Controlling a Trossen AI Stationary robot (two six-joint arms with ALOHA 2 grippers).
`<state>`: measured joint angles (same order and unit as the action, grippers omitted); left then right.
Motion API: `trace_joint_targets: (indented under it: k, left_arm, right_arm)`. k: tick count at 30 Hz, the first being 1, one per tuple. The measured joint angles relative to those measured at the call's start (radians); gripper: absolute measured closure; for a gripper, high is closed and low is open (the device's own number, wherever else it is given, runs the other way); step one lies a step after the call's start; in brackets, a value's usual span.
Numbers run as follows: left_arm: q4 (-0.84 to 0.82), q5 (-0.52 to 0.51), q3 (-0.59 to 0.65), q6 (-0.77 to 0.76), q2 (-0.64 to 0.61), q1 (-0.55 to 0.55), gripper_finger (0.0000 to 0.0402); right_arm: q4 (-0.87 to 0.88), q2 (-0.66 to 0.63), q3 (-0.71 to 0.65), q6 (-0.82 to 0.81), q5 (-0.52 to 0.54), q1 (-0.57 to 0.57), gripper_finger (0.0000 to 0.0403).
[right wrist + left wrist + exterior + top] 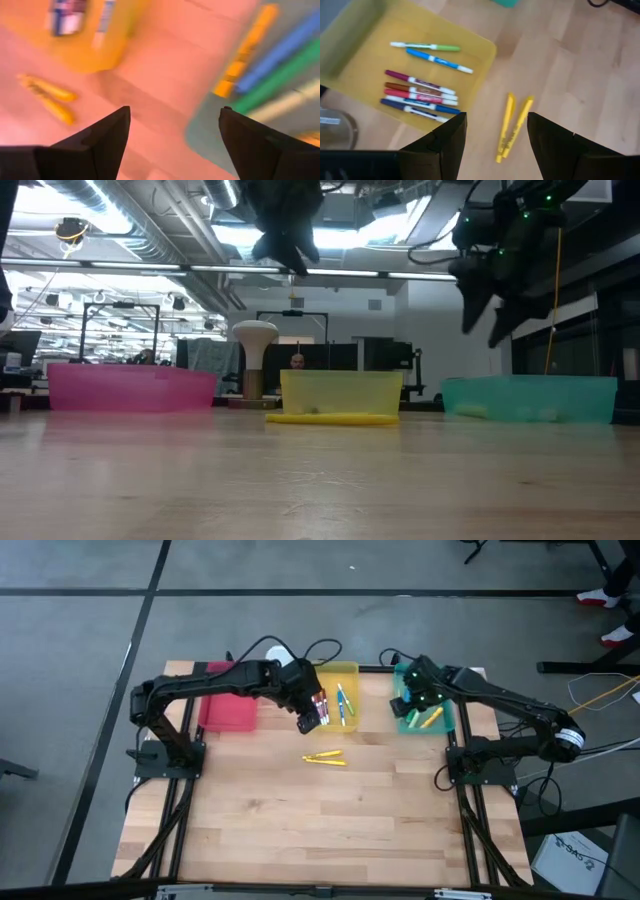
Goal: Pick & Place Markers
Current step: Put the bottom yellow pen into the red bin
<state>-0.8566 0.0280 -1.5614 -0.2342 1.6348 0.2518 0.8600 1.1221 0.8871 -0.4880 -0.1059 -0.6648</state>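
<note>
**Both tools open and empty; two yellow markers lying loose on tabletop**

Left tool (pixel 312 720) is hovering above the near edge of the yellow tray (pixel 345 670), fingers spread apart and holding nothing. In the left wrist view its two dark fingers (pixel 445 145) are framing bare wood, with the tray corner on one side and two yellow markers (pixel 512 127) between the fingertips' lines of sight. Those two yellow markers (pixel 325 758) are lying side by side, touching or nearly so, on the wooden tabletop (pixel 320 830), just in front of the yellow tray and outside every tray.

Inside the yellow tray, the left wrist view is showing a green marker (pixel 427 47) and a light blue marker (pixel 439 61) near one end, then a tight row of red/white markers (pixel 420 87) with a dark blue marker (pixel 417 108) at the row's edge.

Right tool (pixel 418 692) is hanging over the teal tray (pixel 448 722), fingers wide apart and gripping nothing. The right wrist view is blurred; between its fingers (pixel 100 137) it is showing the teal tray's corner holding an orange marker (pixel 245 50), a blue marker (pixel 282 50) and a green marker (pixel 280 77) lying roughly parallel.

Red tray (pixel 228 710) is sitting to the left of the yellow tray, partly under the left arm. A white-topped hourglass-like object (pixel 254 360) is standing behind the trays in the low view.
</note>
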Motion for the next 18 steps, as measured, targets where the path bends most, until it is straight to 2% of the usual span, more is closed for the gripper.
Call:
trace_joint_targets:
  k: [5, 11, 18]
  left_arm:
    - [0.000, 0.000, -0.001, -0.009, 0.000, -0.068, 0.0199]
    - [-0.004, -0.012, -0.001, -0.015, 0.000, -0.145, 0.0199]
    - [-0.005, -0.083, -0.004, -0.015, 0.027, -0.213, 0.0199]
  right_arm:
    - [-0.049, 0.000, 0.015, 0.014, -0.082, 0.053, 0.0105]
    - [-0.048, -0.020, 0.099, 0.069, -0.166, 0.119, 0.0105]
    - [-0.048, -0.108, 0.216, 0.107, -0.178, 0.178, 0.0105]
